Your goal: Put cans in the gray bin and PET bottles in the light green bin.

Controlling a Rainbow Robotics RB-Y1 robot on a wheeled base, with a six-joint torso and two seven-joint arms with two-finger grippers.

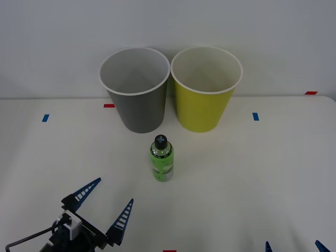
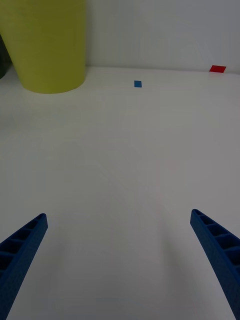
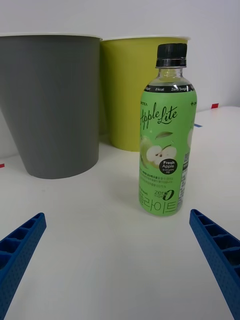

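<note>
A white table (image 1: 252,178) spreads before me, its far edge along a pale wall. Using the apple-drink PET bottle (image 1: 161,158) as my landmark: it stands upright, black cap on, near the table's middle. Just behind it stand two open bins side by side, their rims all but touching, the gray bin (image 1: 135,89) behind and to my left of the bottle, the light green bin (image 1: 206,87) behind and to my right.

My left gripper (image 1: 107,209) hangs nearer me than the bottle and off to its left, blue fingers spread wide and holding nothing. My right gripper (image 2: 120,260) waits well to the bottle's right at the near edge, fingers likewise wide apart.

The risk, I judge: a tall, narrow bottle tips easily (a fingertip brushing it off-centre would do it), and the gray bin is the closer, wrong target.

Open tabletop surrounds the bottle on my side.
</note>
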